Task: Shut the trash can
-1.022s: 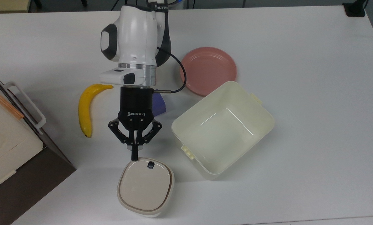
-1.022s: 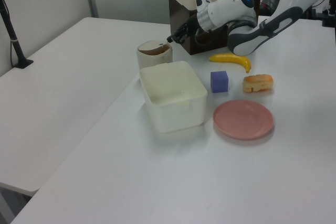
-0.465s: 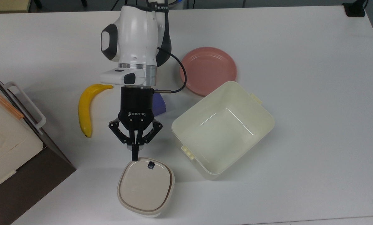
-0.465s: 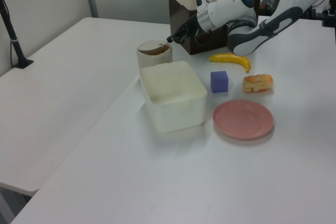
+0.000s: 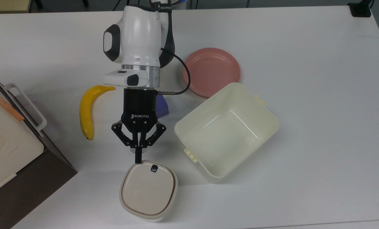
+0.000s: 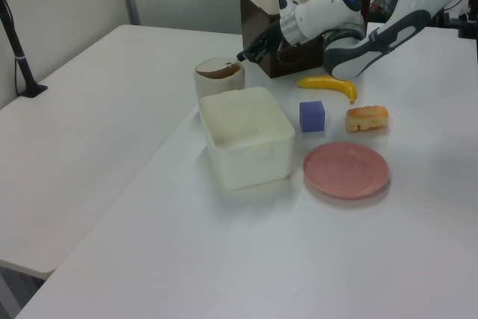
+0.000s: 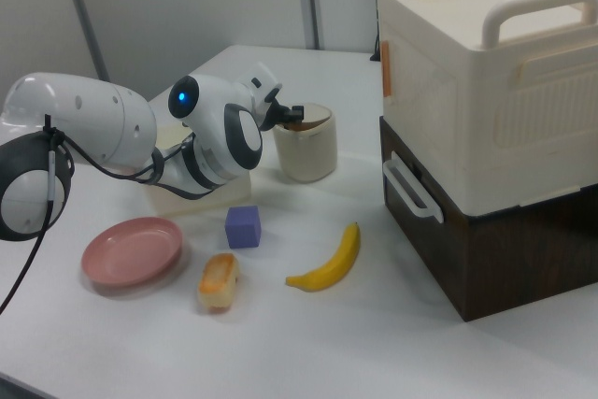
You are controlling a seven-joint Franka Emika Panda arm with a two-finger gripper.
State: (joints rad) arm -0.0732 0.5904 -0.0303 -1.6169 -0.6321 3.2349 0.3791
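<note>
Tool (image 5: pixel 138 158) has its fingers pressed together, gripping nothing, tips pointing at the far edge of the bin (image 5: pixel 148 190) in the top view, right at the lid (image 5: pixel 147 188) rim beside the dark button (image 5: pixel 154 169). Can't tell whether the tips touch the lid. Lid lies nearly flat on the bin; the left view shows a dark gap under the lid (image 6: pixel 217 66) edge on the bin (image 6: pixel 219 78), so it looks not fully seated. Bin stands on the white worktop (image 5: pixel 320 95) at the near edge in the top view, just left of the tub (image 5: pixel 226 132), well right of the stacked cream and brown boxes (image 5: pixel 8 152). Banana (image 5: pixel 88 111) lies at the top view's left of the tool, purple cube (image 5: pixel 161 106) partly under the wrist, pink plate (image 5: pixel 211 71) beyond the tub. In the right view the tool (image 7: pixel 291 114) sits at the bin (image 7: pixel 305 143) top, with a bread roll (image 7: pixel 218 280) lying between the plate (image 7: pixel 132 251) and banana (image 7: pixel 329 262).
</note>
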